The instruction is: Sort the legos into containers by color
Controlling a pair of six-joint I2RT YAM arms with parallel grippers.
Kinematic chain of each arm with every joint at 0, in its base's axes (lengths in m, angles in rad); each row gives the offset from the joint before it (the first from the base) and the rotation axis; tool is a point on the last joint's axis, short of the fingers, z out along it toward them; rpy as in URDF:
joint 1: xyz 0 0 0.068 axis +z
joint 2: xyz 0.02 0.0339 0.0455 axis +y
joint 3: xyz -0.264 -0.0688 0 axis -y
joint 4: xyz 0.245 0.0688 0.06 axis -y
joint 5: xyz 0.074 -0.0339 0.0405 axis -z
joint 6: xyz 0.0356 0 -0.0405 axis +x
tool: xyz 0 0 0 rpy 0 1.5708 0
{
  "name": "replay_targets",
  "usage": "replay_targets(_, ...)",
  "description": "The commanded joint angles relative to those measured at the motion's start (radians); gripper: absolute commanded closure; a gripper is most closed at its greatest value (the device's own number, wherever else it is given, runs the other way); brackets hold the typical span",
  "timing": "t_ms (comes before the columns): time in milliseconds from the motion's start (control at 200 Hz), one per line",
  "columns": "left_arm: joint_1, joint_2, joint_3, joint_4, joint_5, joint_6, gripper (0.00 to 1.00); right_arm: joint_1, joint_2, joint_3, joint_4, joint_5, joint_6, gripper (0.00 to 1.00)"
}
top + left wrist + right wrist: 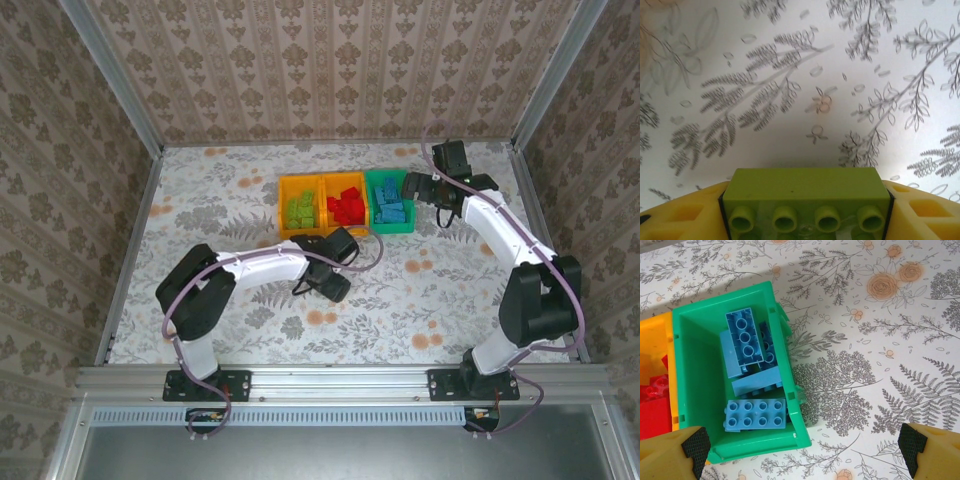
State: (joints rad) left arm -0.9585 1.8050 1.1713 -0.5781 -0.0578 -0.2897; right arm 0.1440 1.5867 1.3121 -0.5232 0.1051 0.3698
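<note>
Left gripper (807,212) is clamped on a lime brick (807,192). The brick sits crosswise between the yellow fingers (680,220), studs toward the camera, with flowered table (800,75) below and nothing else on that patch. From above, the left gripper (322,285) is just near-side of the bin row, in front of the middle orange bin (345,178). Its tip is a dark blob there, so the brick is hard to make out from that angle.

Right gripper (804,450) is spread wide and holds nothing, black pads (695,445) far apart at the bottom corners. It hangs over the green bin (720,307), seemingly over its right end in the overhead view (412,187).

The three bins stand touching in a row at the far middle of the table. The left orange bin (283,205) has green bricks (300,210). The middle one has red bricks (347,207). The green bin on the right has blue bricks (755,415), several piled loosely, one flat with studs up and others tilted.
</note>
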Motion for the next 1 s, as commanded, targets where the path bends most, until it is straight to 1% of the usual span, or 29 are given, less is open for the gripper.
replay_targets(0,0.026,0.020,0.037,-0.009,-0.017,0.043,0.44,-0.006,-0.047,-0.020,-0.009,0.030,0.010,0.00)
replay_targets(220,0.083,-0.043,0.063,0.010,-0.059,0.044,0.44,-0.008,-0.059,-0.031,-0.008,0.033,0.007,0.00)
replay_targets(350,0.154,-0.082,0.089,0.050,-0.077,0.039,0.44,-0.008,-0.065,-0.046,-0.007,0.017,0.021,0.00)
replay_targets(460,0.209,-0.085,0.140,0.063,-0.082,0.046,0.43,-0.007,-0.073,-0.079,0.016,-0.014,0.037,0.00)
replay_targets(575,0.251,-0.064,0.204,0.065,-0.101,0.054,0.42,-0.007,-0.089,-0.126,0.043,-0.030,0.051,0.00)
replay_targets(675,0.290,-0.025,0.251,0.058,-0.127,0.035,0.42,-0.007,-0.104,-0.156,0.052,-0.029,0.057,0.00)
replay_targets(860,0.357,0.055,0.321,0.055,-0.119,-0.010,0.42,-0.008,-0.128,-0.188,0.055,-0.022,0.058,0.00)
replay_targets(995,0.374,0.106,0.371,0.061,-0.100,-0.015,0.40,-0.007,-0.139,-0.199,0.054,-0.015,0.060,0.00)
